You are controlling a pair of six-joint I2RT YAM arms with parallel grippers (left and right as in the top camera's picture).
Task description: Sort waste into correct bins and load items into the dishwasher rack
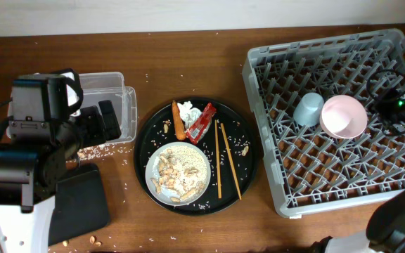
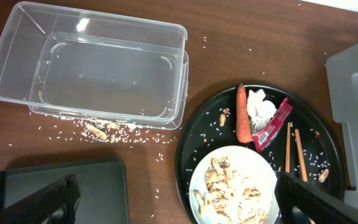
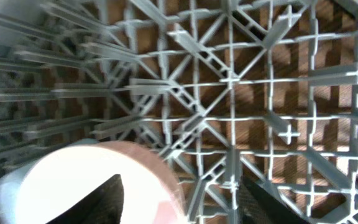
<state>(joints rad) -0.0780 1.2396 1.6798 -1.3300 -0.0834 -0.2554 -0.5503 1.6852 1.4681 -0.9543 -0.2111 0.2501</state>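
The round grey-white plate (image 1: 178, 173) holds rice and peanuts on the round black tray (image 1: 241, 126). The carrot piece (image 1: 178, 120), white tissue (image 1: 187, 111), red wrapper (image 1: 202, 122) and chopsticks (image 1: 225, 160) lie beside it. The blue cup (image 1: 308, 109) and the pink bowl (image 1: 344, 116) sit in the grey rack (image 1: 329, 176). My left gripper (image 1: 98, 119) is open and empty above the table, near the clear tub. My right gripper (image 3: 185, 202) is open over the rack (image 3: 229, 81), with one finger over the bowl (image 3: 86, 180).
The clear tub (image 2: 104, 74) stands at the back left with rice grains and a few peanuts (image 2: 98, 130) scattered on the wood in front of it. The black bin (image 1: 79, 200) lies at the front left. The tray (image 2: 316, 124) also carries loose rice.
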